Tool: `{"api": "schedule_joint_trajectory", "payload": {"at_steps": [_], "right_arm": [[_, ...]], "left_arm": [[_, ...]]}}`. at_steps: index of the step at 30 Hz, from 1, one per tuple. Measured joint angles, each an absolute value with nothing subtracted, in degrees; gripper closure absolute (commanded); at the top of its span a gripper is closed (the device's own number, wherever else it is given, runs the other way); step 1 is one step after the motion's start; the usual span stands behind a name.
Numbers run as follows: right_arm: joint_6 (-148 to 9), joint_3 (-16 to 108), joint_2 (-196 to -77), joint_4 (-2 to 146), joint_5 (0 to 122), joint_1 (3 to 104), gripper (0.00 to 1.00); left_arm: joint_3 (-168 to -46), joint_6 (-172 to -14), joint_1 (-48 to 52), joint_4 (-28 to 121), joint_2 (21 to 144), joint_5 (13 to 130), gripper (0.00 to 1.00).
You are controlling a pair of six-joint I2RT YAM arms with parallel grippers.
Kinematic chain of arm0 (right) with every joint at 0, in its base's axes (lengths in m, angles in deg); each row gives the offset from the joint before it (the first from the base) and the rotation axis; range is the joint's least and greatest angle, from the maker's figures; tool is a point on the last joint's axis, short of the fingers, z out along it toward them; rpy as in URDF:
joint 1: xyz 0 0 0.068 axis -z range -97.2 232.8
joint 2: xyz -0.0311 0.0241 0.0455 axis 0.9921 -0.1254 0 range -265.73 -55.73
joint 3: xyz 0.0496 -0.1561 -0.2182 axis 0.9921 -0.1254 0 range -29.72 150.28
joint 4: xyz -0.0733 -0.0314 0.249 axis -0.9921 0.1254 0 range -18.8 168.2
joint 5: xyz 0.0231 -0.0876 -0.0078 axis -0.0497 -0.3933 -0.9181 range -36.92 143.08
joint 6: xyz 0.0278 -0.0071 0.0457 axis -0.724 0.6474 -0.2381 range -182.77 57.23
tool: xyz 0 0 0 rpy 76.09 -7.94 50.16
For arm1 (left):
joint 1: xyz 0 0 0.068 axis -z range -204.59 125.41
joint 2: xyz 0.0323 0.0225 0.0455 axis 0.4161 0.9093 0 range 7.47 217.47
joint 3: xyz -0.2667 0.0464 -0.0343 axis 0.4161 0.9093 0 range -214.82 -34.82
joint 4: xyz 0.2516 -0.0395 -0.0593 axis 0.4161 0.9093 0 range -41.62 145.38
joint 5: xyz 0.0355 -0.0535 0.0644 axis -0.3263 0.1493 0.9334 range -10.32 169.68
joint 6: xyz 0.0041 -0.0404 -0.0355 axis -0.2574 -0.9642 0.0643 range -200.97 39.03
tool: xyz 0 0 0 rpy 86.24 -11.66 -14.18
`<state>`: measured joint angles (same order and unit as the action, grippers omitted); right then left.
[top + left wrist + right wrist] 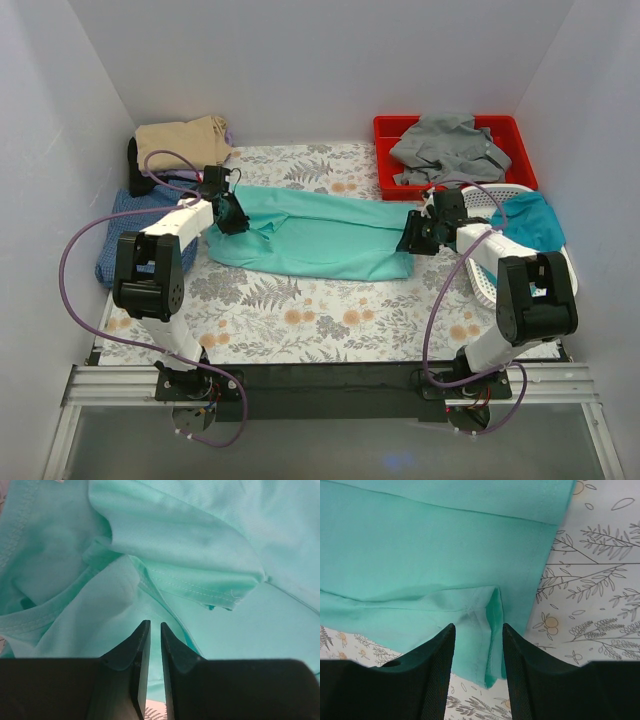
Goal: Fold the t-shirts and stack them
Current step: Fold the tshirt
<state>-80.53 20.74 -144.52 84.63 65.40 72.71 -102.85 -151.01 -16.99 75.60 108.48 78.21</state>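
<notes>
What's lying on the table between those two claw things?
The mint green t-shirt spans from the left gripper to the right gripper, in the top view.

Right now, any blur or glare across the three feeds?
Top external: even soft light, no glare, mint green t-shirt sharp. Left wrist: left fingers dark, tips soft-edged, cloth crisp. Right wrist: table print sharp, right fingers near-black.

left wrist | mint green t-shirt (200, 545) rumpled, filling the view | tool (150, 625) nearly closed, just above its fabric

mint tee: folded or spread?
Partly folded: the mint tee lies as a long narrow band with doubled layers, not yet compact.
</notes>
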Motion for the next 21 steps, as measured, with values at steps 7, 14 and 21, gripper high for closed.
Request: {"api": "schedule_joint_trajectory", "payload": {"at_steps": [7, 14, 21], "right_arm": [[-80.53, 20.71, -148.1, 80.06, 69.84, 72.71, 0.58], [-80.49, 20.19, -148.82, 77.75, 71.74, 72.71, 0.9], [-81.03, 17.79, -147.29, 76.79, 71.28, 72.71, 0.99]], "left_arm": [[-102.2, -151.09, -16.99, 73.61, 108.48, 76.15, 1.0], [-101.89, -151.25, -16.99, 73.11, 108.57, 75.52, 1.0], [-101.69, -151.01, -17.06, 72.76, 109.47, 75.54, 1.0]]}}
